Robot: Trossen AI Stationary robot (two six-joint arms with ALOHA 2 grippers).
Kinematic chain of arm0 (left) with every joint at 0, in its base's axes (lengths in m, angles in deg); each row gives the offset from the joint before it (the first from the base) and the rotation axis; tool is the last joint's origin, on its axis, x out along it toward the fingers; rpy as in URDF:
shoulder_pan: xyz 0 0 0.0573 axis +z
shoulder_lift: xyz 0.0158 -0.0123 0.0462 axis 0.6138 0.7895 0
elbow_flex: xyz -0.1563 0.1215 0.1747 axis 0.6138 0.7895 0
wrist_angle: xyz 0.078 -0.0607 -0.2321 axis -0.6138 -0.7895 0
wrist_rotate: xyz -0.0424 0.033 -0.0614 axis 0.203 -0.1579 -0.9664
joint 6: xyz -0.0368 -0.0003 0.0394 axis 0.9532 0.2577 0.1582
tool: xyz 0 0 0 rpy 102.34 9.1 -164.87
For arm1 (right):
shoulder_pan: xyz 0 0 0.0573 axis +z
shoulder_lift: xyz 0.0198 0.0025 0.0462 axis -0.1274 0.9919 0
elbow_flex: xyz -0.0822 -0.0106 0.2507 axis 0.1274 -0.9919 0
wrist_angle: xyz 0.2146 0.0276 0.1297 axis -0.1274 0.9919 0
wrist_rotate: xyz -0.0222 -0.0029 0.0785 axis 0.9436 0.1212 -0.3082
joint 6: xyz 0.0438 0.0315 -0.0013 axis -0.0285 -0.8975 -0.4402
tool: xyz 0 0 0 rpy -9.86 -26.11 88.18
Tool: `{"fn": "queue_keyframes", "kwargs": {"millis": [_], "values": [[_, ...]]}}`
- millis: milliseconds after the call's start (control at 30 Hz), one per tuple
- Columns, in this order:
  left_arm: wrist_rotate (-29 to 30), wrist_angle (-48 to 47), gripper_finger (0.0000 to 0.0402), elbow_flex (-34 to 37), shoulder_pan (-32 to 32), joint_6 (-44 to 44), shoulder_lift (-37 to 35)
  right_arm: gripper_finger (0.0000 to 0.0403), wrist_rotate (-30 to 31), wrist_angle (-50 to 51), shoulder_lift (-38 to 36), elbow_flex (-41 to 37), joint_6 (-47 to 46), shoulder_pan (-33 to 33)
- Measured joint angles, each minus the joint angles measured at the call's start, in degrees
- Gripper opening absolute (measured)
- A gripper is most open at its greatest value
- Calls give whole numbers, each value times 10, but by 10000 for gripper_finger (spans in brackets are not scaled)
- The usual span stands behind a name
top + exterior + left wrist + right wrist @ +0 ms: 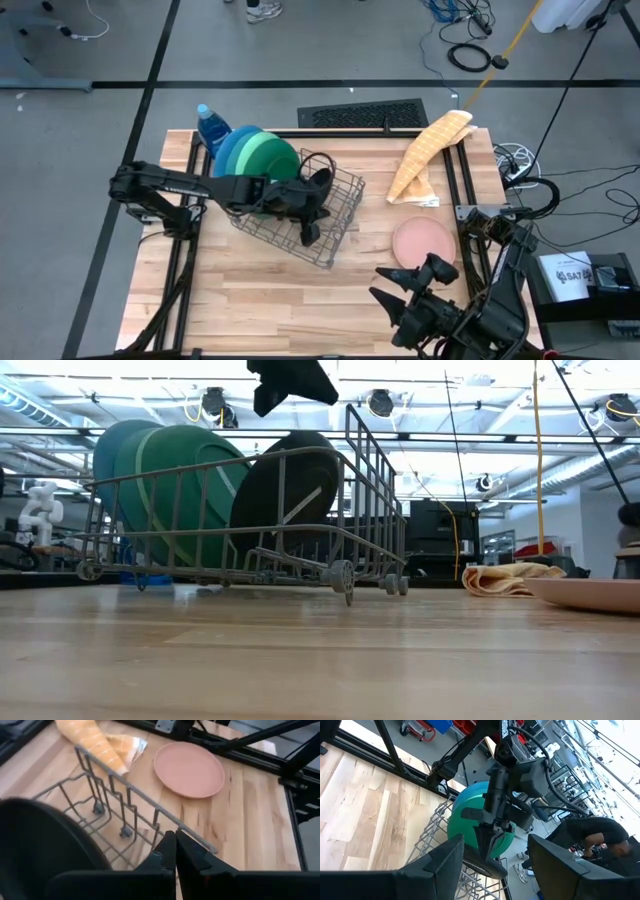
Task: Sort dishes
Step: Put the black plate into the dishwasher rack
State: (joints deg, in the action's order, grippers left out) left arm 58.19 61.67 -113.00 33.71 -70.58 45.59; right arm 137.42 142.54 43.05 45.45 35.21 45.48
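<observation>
- My right claw [405,290] waits spread open at the desk's [260,310] near edge.
- Pink plate [423,240] lies flat on the desk, just beyond it.
- My left claw [312,236] hangs pinched shut, empty, over the rack [340,215]; black plate [285,485] upright inside, prob. untouched.
- Dark green plate [275,157], light green plate [243,158], blue plate [228,150] stand at the rack's far end.

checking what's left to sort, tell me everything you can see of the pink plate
The small round flat pink plate has a plain matte salmon face and a low raised rim. It lies flat, face up, on the light wooden table, apart from the grey wire rack and close to, but not touching, the crumpled yellow cloth. Nothing rests on it and neither gripper touches it. It is not yet in the rack.
</observation>
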Motion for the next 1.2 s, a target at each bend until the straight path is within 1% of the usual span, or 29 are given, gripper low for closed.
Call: {"fn": "queue_keyframes", "kwargs": {"millis": [67,333,500,667,933,1100,1200], "values": [[4,-9,2,0,4,5,4,212,0,0,0,0,0,0],[38,-63,2,-1,32,72,5,212,0,0,0,0,0,0],[63,-75,2,-1,39,78,-10,212,-1,0,0,0,0,1],[80,-123,2,-2,44,91,-24,212,-1,0,0,0,0,1],[159,-229,2,1,46,97,-51,212,-1,1,0,0,-1,2],[196,-261,2,0,45,104,-66,212,-1,1,0,0,-1,2],[224,-288,2,-13,41,103,-75,212,-1,0,0,0,-2,1]]}}
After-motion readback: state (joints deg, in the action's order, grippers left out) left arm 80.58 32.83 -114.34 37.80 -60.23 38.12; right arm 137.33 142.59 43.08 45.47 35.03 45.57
